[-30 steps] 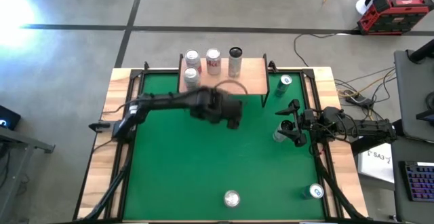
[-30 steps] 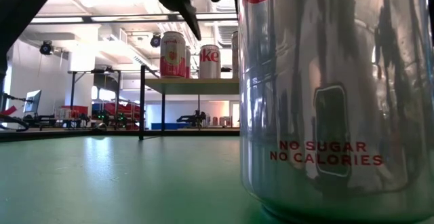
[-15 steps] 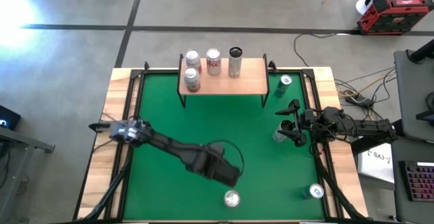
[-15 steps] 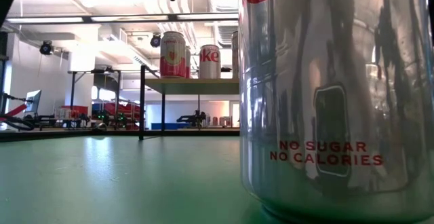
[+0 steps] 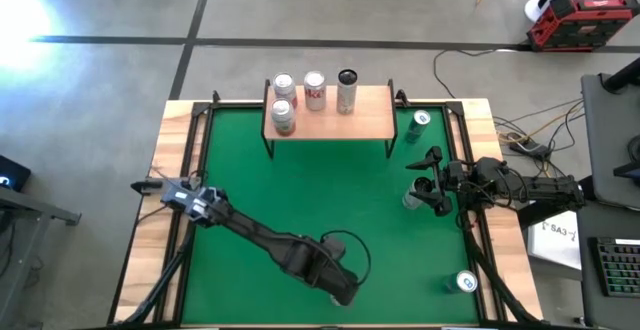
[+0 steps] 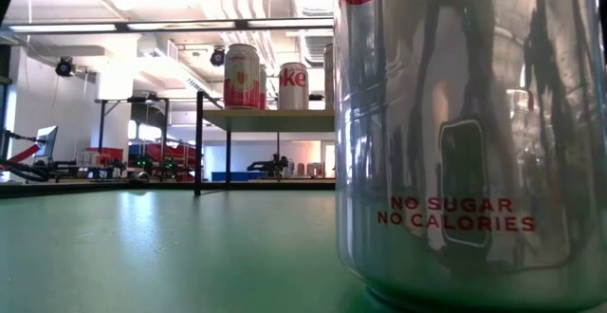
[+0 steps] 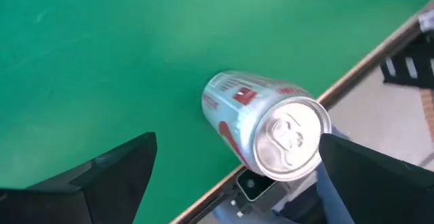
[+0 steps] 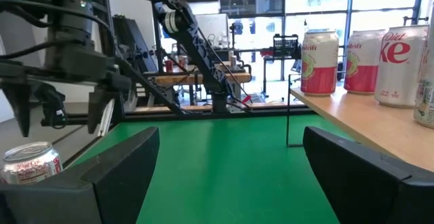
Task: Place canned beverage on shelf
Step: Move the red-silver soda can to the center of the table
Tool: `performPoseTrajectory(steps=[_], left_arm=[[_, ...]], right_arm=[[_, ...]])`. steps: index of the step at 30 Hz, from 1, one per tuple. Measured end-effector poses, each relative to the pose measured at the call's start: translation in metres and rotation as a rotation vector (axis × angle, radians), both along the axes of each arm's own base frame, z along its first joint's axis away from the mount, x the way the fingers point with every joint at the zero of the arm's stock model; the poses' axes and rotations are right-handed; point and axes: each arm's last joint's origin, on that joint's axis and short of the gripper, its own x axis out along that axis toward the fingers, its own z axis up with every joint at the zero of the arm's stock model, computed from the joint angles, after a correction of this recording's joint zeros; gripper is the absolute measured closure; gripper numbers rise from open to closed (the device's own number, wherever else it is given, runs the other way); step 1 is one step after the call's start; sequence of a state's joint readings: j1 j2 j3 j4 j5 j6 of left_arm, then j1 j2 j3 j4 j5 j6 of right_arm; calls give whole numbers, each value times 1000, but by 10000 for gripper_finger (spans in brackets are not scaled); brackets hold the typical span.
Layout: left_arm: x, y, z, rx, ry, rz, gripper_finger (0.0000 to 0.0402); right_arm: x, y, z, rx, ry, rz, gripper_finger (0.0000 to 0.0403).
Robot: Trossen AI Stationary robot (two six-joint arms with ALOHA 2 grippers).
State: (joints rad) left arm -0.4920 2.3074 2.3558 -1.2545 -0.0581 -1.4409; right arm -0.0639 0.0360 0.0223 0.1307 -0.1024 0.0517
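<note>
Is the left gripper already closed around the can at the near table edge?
No, the left gripper stands open, the silver can untouched between its fingers.

Grey concrete floor (image 5: 110, 10), red toolbox (image 5: 582, 20) beyond.

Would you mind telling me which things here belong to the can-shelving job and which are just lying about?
Part of the job:
- shelf
- silver can at the mat's near edge
- left claw, open over that can
- right claw, open, at the mat's right side

Just lying about:
- red toolbox on the floor
- cables
- keyboard
</note>
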Motion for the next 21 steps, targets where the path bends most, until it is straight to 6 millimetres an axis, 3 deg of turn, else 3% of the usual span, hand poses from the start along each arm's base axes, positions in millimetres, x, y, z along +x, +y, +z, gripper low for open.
performPoseTrajectory(steps=[21], left_arm=[[3,-23,4,38,-184,-245,6]], right_arm=[[0,0,0,0,0,0,46]])
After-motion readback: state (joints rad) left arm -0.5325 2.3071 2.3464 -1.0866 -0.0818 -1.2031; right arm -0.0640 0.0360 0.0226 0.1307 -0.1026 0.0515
